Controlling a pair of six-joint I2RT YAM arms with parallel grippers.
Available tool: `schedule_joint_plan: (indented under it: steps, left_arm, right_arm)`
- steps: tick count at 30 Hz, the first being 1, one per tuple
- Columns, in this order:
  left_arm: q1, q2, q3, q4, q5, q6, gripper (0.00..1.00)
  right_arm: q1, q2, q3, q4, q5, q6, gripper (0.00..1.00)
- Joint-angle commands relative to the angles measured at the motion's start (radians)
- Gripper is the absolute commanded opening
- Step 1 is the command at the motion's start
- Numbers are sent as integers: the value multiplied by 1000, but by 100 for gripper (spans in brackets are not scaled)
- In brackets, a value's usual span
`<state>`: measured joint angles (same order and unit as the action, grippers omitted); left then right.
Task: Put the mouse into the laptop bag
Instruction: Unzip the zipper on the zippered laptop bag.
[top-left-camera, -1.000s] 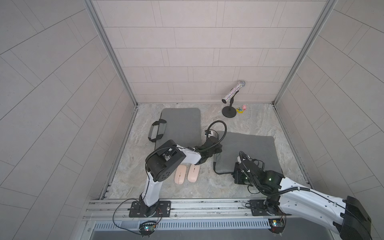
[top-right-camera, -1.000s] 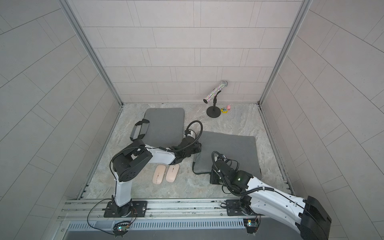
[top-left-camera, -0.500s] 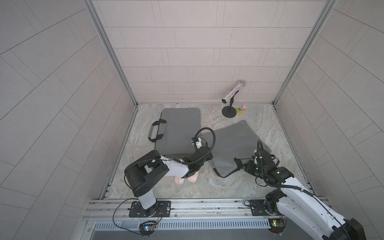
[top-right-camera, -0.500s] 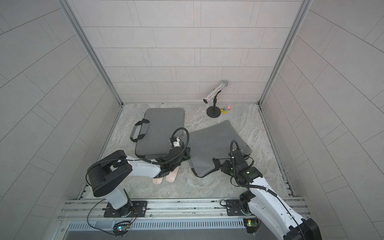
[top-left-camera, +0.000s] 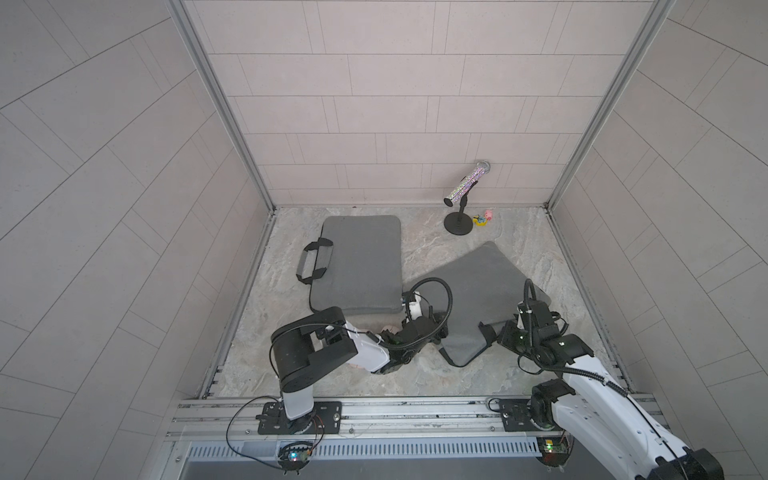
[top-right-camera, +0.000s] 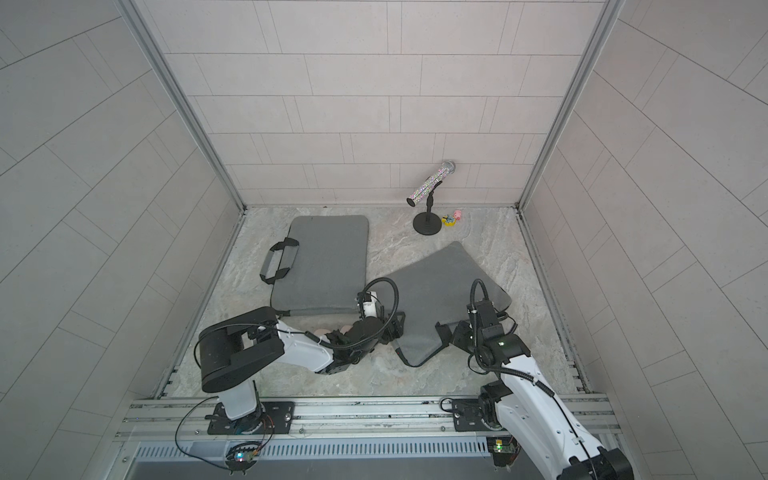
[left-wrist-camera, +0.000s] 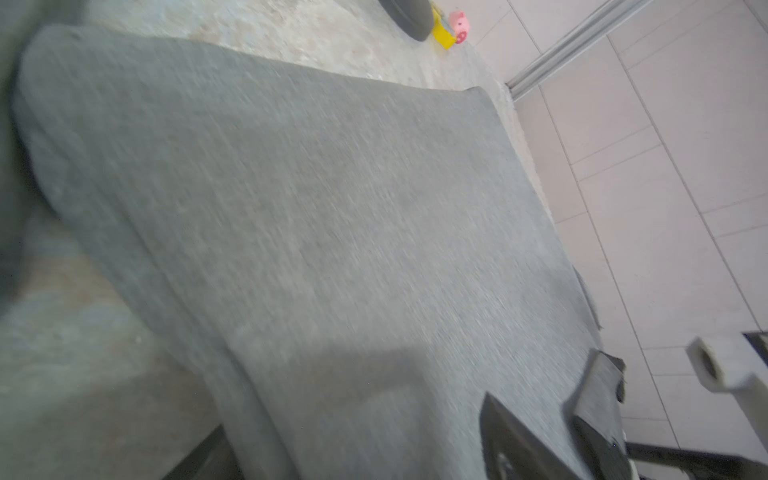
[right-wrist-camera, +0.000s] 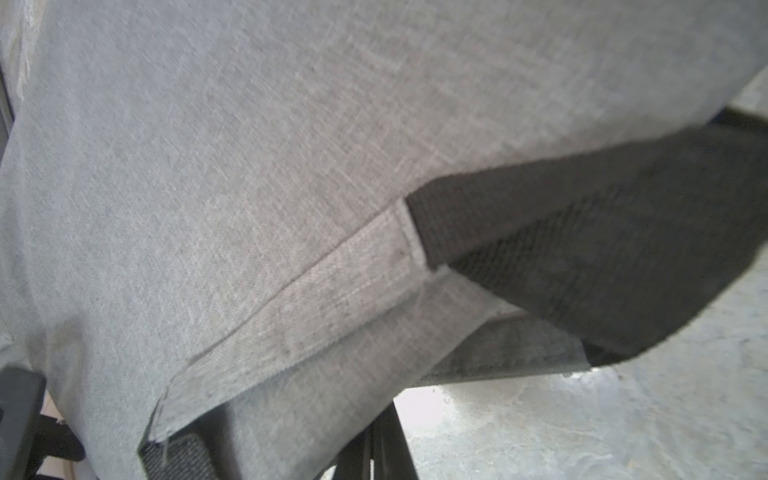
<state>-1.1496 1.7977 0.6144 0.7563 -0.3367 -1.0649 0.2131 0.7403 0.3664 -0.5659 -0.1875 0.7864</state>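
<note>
The grey laptop bag (top-left-camera: 478, 286) (top-right-camera: 436, 282) lies askew mid-table, its near edge raised. My right gripper (top-left-camera: 496, 336) (top-right-camera: 453, 338) is shut on that edge beside the dark handle strap (right-wrist-camera: 582, 249). In the right wrist view the fabric (right-wrist-camera: 249, 166) drapes over the closed gripper (right-wrist-camera: 374, 449). My left gripper (top-left-camera: 434, 334) (top-right-camera: 392, 330) stands open at the bag's left near edge. In the left wrist view the bag's cloth (left-wrist-camera: 332, 208) lies between its spread fingers (left-wrist-camera: 511, 440). The pinkish mouse (top-right-camera: 322, 331) is mostly hidden under my left arm.
A second grey bag (top-left-camera: 357, 266) with black handles lies at the back left. A glittery microphone on a black stand (top-left-camera: 459, 220) and small yellow and pink toys (top-left-camera: 484, 218) sit at the back right. Tiled walls enclose three sides; a metal rail (top-left-camera: 415, 409) runs along the front.
The laptop bag has swung round from flat and square to askew, near edge lifted by the right gripper. My left arm has drawn back over the mouse and its gripper has opened.
</note>
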Motion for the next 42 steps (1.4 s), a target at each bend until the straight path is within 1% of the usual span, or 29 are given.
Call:
schedule_joint_plan:
  steps: [1,2,3,4,6,7,9,10,11,13,17,20,22,26,27,29,32,33,34,36,38,39,42]
  left_arm:
    - [-63,9,-26,120,-22,-28,84]
    - [-73,13,-16,114,-22,-23,80]
    - [-76,25,6,99,-14,-17,68]
    - [-79,40,32,82,-6,-15,49]
    - [-78,73,72,77,5,-15,27]
    - [-79,88,88,81,3,-15,18]
    - [-79,108,122,70,-28,-4,4]
    - [-78,117,140,55,-61,4,1]
    - [-77,125,160,48,-84,13,0]
    - [-73,141,191,42,-108,27,0]
    - [-68,155,301,-91,-170,69,0]
    - [-56,176,353,-125,-195,80,0]
    - [-40,194,376,-134,-197,80,0]
    - [-2,257,459,-163,-122,94,0]
    - [-2,270,464,-142,-113,98,1]
    - [-5,283,459,-107,-100,94,8]
    - [-7,288,445,-70,-78,94,34]
    - [-7,283,435,-64,-72,94,46]
    - [-7,273,421,-61,-69,96,56]
    - [-7,227,373,-47,-74,110,73]
    - [-7,165,315,-43,-89,126,85]
    - [-6,126,287,-46,-91,141,88]
    - [-2,18,225,-99,-115,174,93]
  right_arm:
    - [3,-1,10,12,-25,-18,0]
    - [5,-2,7,9,-32,-20,0]
    - [5,-9,5,3,-39,-22,0]
    - [6,-19,3,-9,-49,-25,0]
    - [16,-50,-1,-29,-65,-30,0]
    - [25,-72,-5,-41,-72,-30,0]
    - [52,-115,-14,-58,-87,-25,0]
    - [74,-136,-18,-68,-90,-18,0]
    - [95,-152,-18,-77,-89,-13,0]
    - [146,-171,-14,-91,-89,1,0]
    - [250,-182,-27,-75,-82,45,0]
    - [311,-181,-35,-55,-78,70,0]
    - [334,-196,-35,-39,-85,89,0]
    - [357,-247,-36,20,-103,146,0]
    - [358,-251,-29,25,-102,153,0]
    - [359,-253,-14,29,-93,163,0]
    - [359,-251,-19,61,-86,182,0]
    - [360,-248,-24,68,-76,188,0]
    - [359,-244,-30,71,-69,191,0]
    - [358,-244,-39,68,-43,192,0]
    - [358,-250,-48,58,-19,191,0]
    - [358,-255,-47,42,-1,191,0]
    - [357,-269,-50,4,42,193,0]
